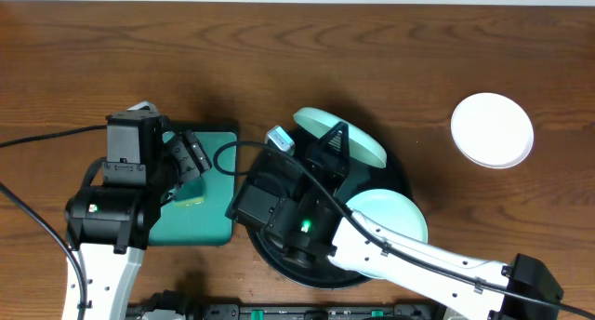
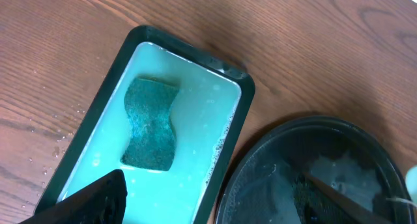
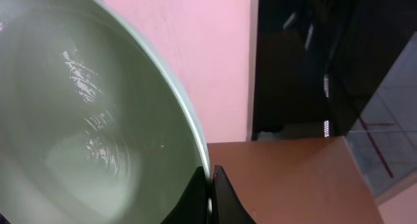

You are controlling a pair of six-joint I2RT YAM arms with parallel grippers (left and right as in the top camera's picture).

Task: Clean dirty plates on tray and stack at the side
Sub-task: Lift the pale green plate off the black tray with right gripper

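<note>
Over the black tray [image 2: 267,172], mid-counter: your right pincer [image 3: 212,178] is clamped on the rim of one mint plate [image 1: 349,134], which is tilted up on edge above the tray's far side. Second mint plate [image 1: 395,218] lies flat in the tray, right of the arm. White plate [image 1: 493,129] sits alone on the counter, far right, well apart. Left pincer [image 1: 186,157] gapes empty above the teal tray [image 1: 200,222]; the sponge [image 2: 151,125] lies in soapy water there.

Risks, as I judge them: a thin edge grip on a glossy, wet-looking plate could pivot or slip, dropping it onto the tray rim or the plate beneath. A cable [image 1: 232,145] loops close by.

Room: bare wood far and right, around the white plate. The gap between the two trays is tight, so bring the sponge in high.
</note>
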